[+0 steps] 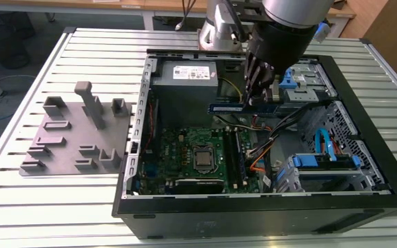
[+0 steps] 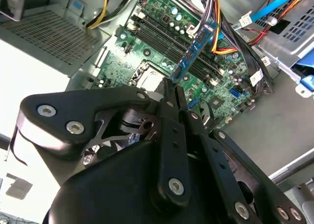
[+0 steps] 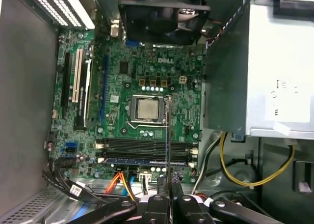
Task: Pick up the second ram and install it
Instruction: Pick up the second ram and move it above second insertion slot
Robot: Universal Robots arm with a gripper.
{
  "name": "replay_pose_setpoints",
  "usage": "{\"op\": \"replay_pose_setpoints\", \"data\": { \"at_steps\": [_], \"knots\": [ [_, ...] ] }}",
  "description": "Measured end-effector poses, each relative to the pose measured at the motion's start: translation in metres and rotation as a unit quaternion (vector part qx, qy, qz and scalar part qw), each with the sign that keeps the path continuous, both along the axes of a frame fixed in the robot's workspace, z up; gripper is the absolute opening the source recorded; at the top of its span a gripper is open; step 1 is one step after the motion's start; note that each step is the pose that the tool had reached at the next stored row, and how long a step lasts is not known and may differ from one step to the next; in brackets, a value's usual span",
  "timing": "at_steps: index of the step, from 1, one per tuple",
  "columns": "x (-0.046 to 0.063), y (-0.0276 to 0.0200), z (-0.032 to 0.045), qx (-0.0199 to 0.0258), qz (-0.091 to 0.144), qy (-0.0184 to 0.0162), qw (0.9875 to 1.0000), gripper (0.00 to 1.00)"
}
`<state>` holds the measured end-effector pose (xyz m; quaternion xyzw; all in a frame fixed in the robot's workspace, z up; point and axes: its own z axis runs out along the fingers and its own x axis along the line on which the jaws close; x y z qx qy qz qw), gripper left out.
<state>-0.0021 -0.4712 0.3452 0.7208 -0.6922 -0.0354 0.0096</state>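
The fingers [image 2: 171, 130] are pinched near the middle of the second ram [image 2: 195, 51], which sticks out to both sides of them. In the first wrist view it shows edge-on as a thin dark line [image 3: 168, 135]. In the exterior view the stick [image 1: 227, 108] hangs level in the air, held inside the open computer case [image 1: 254, 217] and clear of the board.

Just beyond the fingertips lie the black memory slots [image 3: 142, 146] of the green motherboard [image 3: 189, 111] — the slot nearest the fingers already carries a bluish stick [image 3: 144, 160]. Further out from the tips sits the processor socket [image 3: 147, 108], then the black case fan [image 3: 164, 17]. To one side of the fingers stands the grey power supply [image 1: 188, 77].

Outside the case, well away from the fingers, a grey parts fixture [image 1: 74, 134] rests on the slatted desk [image 1: 60, 206].
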Motion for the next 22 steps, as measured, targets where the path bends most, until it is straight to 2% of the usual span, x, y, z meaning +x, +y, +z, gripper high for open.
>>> {"op": "replay_pose_setpoints", "data": {
  "at_steps": [4,10,13,15,16,17,21,22],
  "knots": [
    [-0.001,-0.0065,-0.0074,0.0000,0.000,0.0001,1.0000,0.13],
    [-0.008,-0.0170,-0.0183,0.0000,0.000,0.0000,1.0000,0.13],
    [-0.011,-0.0207,-0.0232,0.0003,0.000,0.0000,1.0000,0.13],
    [-0.012,-0.0218,-0.0250,0.0025,0.000,0.0001,1.0000,0.13],
    [-0.012,-0.0219,-0.0252,0.0069,0.000,0.0001,1.0000,0.13],
    [-0.013,-0.0219,-0.0253,0.0131,0.000,0.0000,0.9999,0.13],
    [-0.013,-0.0219,-0.0253,0.0485,-0.002,-0.0001,0.9988,0.13],
    [-0.013,-0.0219,-0.0255,0.0551,-0.003,-0.0001,0.9985,0.13]
  ]
}}
